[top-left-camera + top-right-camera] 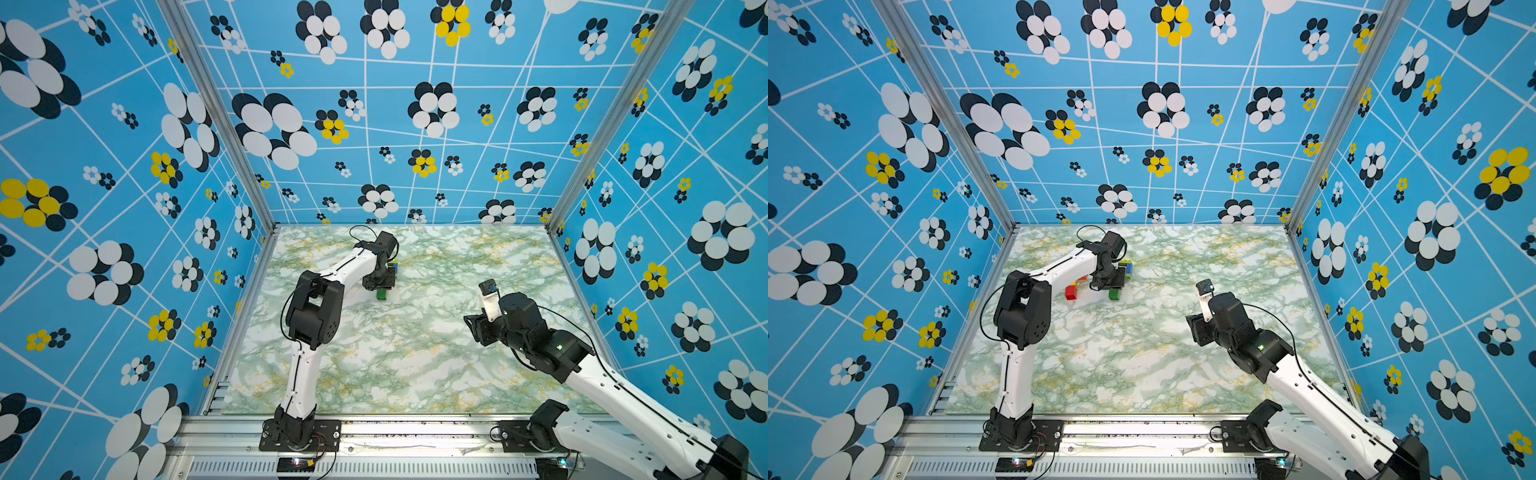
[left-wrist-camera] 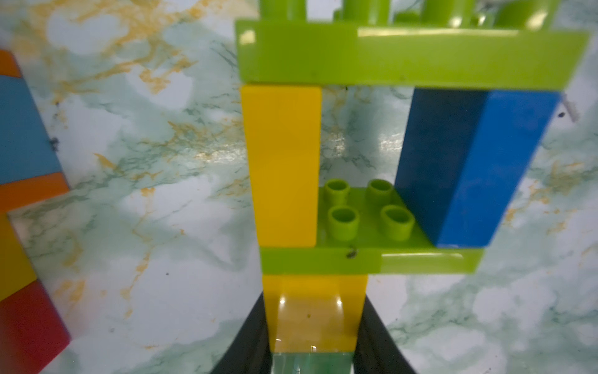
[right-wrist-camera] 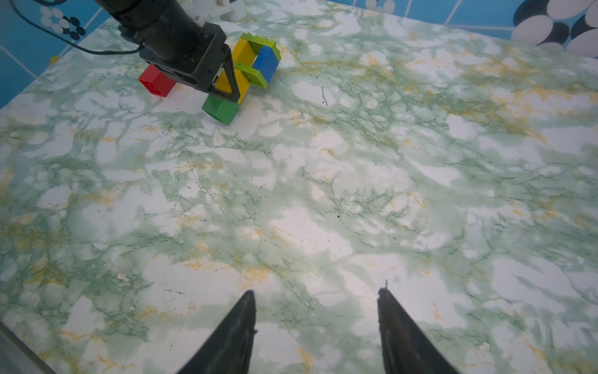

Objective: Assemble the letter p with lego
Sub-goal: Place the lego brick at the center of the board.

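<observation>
Left wrist view, two lime bricks [image 2: 411, 61], two yellow [image 2: 281, 162], one blue [image 2: 495, 168].

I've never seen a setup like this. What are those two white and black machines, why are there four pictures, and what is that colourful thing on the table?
They are two robot arms bolted to the front edge of a marbled table inside a booth with flowered walls. Two pictures come from a pair of cameras overhead, looking down the same way. The other two come from small cameras on the arms' wrists, looking out past the fingers.

The colourful thing is a P built of lego, lying flat: lime bars with a yellow and a blue brick between them make the loop, and yellow and green bricks make the stem. The left gripper is closed on the stem's yellow brick. A second stack of bricks, red at its end, lies beside the P.

The right gripper hangs open over bare table, holding nothing.
</observation>
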Controlling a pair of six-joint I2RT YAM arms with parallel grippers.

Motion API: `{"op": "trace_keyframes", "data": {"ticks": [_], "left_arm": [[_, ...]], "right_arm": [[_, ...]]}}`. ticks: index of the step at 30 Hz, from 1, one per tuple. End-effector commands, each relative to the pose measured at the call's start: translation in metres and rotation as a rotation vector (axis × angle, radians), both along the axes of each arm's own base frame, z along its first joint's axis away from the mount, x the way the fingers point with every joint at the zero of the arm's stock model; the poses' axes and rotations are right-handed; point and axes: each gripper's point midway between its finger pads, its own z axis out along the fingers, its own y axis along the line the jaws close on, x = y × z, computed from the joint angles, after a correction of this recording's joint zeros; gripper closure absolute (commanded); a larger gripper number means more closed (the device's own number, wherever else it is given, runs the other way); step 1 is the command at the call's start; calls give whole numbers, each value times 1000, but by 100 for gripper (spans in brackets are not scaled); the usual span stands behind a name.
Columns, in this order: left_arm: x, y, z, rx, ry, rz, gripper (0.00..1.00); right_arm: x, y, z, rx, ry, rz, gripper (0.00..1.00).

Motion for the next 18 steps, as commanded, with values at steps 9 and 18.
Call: {"op": "trace_keyframes", "data": {"ticks": [9,18], "left_arm": [[-9,8,-23,55,198,21,66],[0,6,0,37,126,15,34]], "right_arm": [[-5,3,-7,83,-8,-1,38],[1,-16,-4,44,-62,-94,34]]}}
